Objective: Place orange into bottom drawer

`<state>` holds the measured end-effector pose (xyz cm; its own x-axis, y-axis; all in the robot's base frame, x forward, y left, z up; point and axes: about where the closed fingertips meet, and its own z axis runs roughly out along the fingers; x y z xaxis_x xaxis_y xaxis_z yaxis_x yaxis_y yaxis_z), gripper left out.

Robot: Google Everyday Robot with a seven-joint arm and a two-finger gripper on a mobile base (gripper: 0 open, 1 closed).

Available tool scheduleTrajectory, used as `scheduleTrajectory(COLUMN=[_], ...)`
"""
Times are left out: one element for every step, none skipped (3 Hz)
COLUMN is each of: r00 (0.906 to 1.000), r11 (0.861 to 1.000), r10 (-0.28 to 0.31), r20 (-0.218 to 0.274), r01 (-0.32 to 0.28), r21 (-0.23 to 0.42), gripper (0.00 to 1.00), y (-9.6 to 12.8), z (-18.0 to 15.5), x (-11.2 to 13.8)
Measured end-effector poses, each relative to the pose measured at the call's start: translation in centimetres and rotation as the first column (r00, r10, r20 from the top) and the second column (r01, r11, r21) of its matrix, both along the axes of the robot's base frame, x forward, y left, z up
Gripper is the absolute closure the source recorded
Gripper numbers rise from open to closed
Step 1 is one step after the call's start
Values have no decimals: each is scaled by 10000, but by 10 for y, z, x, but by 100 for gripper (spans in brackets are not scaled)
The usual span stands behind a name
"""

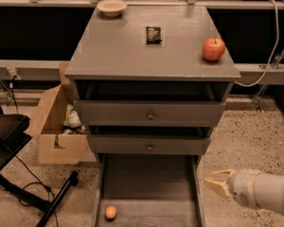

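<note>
Separation is plain: the orange (110, 213) lies in the bottom drawer (151, 179), which is pulled open, on its floor at the near left corner, just beside the left wall. The claw (217, 181) hangs outside the drawer, to the right of its right wall, a little farther back than the fruit and well apart from it. Its fingers are parted and grip nothing. On the table (118, 51) above, a red apple (213, 49) sits at the right edge.

Cream jaws on rounded white arm (262, 193), lower right.
</note>
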<state>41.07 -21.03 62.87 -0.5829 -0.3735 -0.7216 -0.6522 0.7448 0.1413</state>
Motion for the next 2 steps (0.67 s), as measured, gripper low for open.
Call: scheduleTrajectory(r00=[9950, 9943], r11=[9930, 9921], r10=[-519, -516], r20=[850, 933], r01=[604, 618], r21=[-1011, -1090], gripper=[100, 82], y=[-1, -2], z=[41, 45], x=[6, 7])
